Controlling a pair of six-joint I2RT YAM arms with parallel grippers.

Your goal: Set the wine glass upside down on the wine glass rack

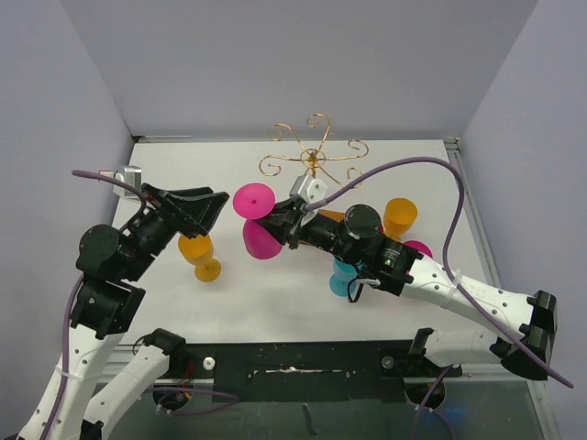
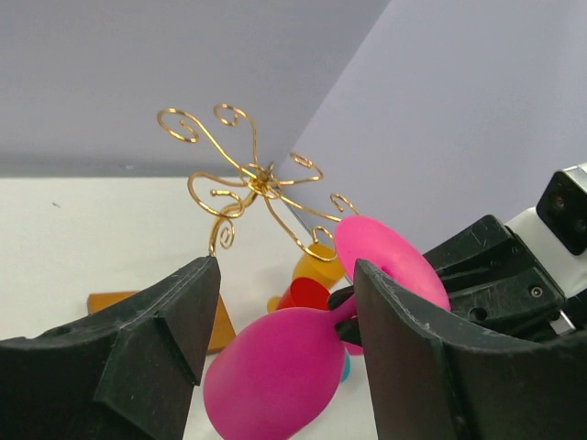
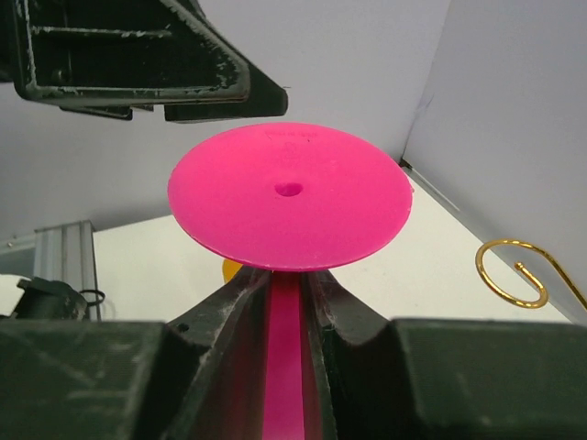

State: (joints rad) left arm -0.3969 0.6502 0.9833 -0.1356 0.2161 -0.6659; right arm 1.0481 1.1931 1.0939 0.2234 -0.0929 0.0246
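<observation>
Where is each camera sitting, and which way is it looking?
Top camera: high behind the arms, looking down on the table; both arms show, with the pink wine glass and gold wine glass rack.
Left wrist camera: on the left arm, looking past its open left claw toward the rack and glass.
Right wrist camera: on the right arm, looking along the right claw, shut on the glass's stem.
Shared: all three see the pink glass and some gold rack wire.

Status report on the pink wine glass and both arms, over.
Right end effector shut on pink glass stem. Left end effector open beside it. Rack bare, glass not yet hung. Orange glass near rack.
</observation>
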